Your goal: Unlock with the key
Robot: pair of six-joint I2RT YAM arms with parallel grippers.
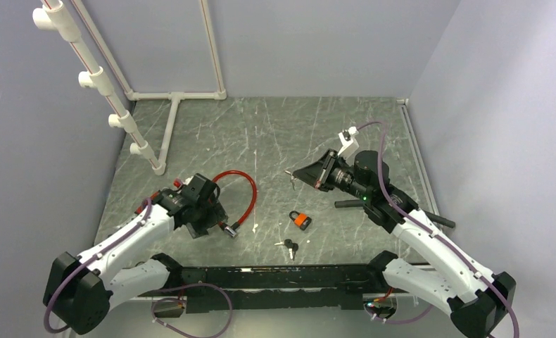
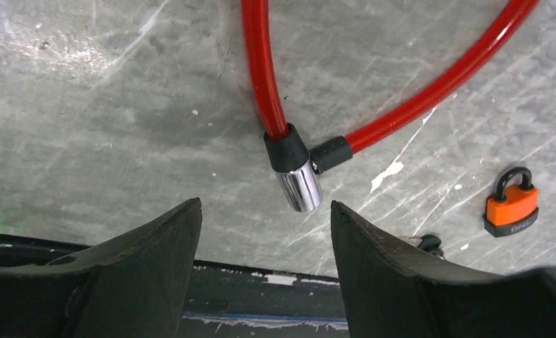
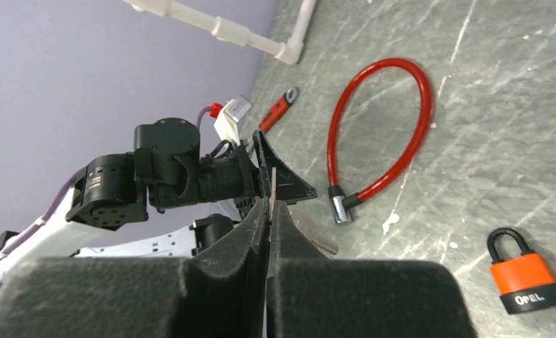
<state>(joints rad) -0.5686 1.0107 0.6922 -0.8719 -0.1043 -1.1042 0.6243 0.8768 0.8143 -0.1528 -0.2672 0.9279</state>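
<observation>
1. The step in hand looks like securing the lock. The left hand [image 2: 262, 210] hangs low over the table [image 1: 296, 127] with its jaws well apart and nothing between them. The chrome barrel [image 2: 300, 186] of the red cable lock [image 2: 261, 70] lies just ahead of the gap, untouched.
2. The cable lock rests flat on the table on the left side. Its loop is closed, with both black-sleeved ends meeting at the barrel, so it appears locked.
3. The right hand [image 3: 269, 208] is raised above the middle of the table, well apart from the cable lock. Its jaws are pressed together on a key [image 3: 314, 236], which juts out beside the fingertips. How the blade is turned cannot be told from these views.
4. An orange padlock [image 2: 512, 204] lies between the two arms, and a pair of keys lies near it toward the arm bases. Neither hand touches them.
5. Judging by the left hand's position, the cable lock is the target, though the task sentence does not say which lock is meant.
6. The next move probably calls for the left hand to drop a little further, straddle the barrel and close on it firmly enough to stop it rolling, with the keyhole end left clear.
7. The right hand would then need to bring the key across, line its blade up with the barrel's axis, push it in and turn.
</observation>
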